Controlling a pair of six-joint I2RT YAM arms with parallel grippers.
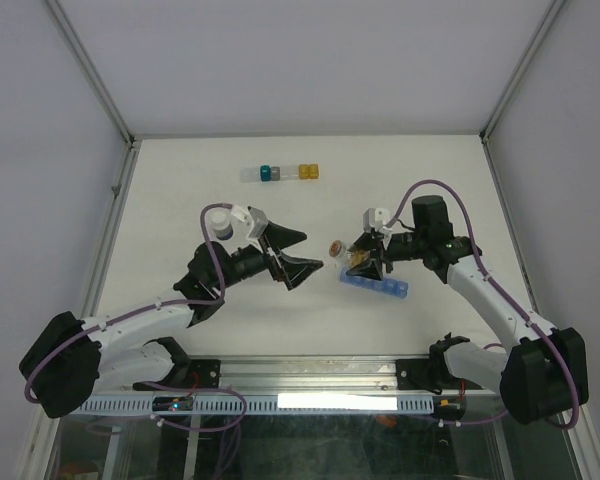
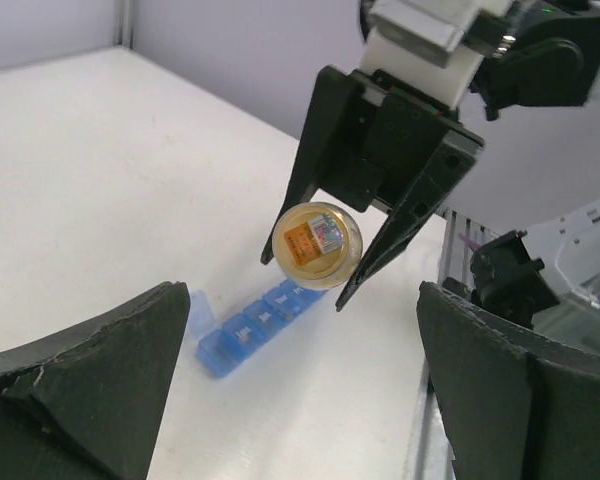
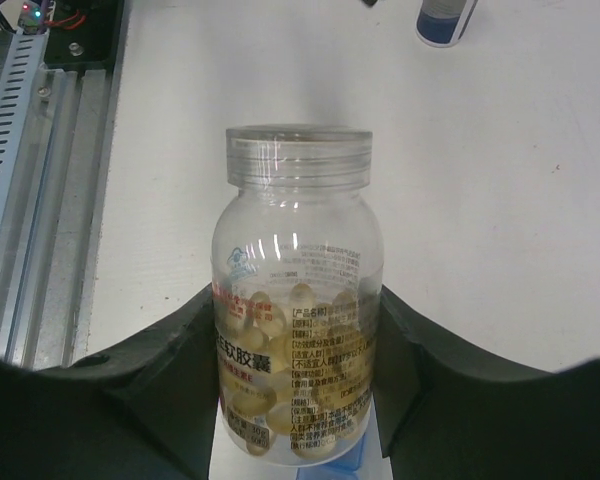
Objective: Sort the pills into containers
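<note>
The pills (image 3: 280, 370) are showing as pale yellow-orange capsules inside a clear bottle (image 3: 298, 290), gathered toward its base. Its clear screw cap (image 3: 298, 155) is on.

I am holding that bottle off the desk (image 1: 180, 200), right of centre, with the right gripper (image 2: 305, 280). Its jaws are clenching the bottle's body from both sides below the cap, so the cap is sticking out free. The bottle is lying roughly level in the air with the cap pointing left, straight at the left gripper (image 1: 302, 255). That gripper's jaws are spread wide and grasping nothing, facing the cap but apart from it. I am reading this as the set-up for unscrewing, with one arm steadying and the other turning.

The containers (image 2: 255, 325), a blue strip of compartments, are lying on the desk just under the held bottle and to its near side, so a pour would have little way to travel. The lid at the strip's left end seems to be standing up; I cannot tell about the rest. No pills are showing in any compartment, so by my judgement the sorting is not yet begun.

A small white-capped bottle (image 1: 217, 222) is standing beside the left arm. A row of coloured cubes (image 1: 285, 172) is sitting far back, well apart from the work.
</note>
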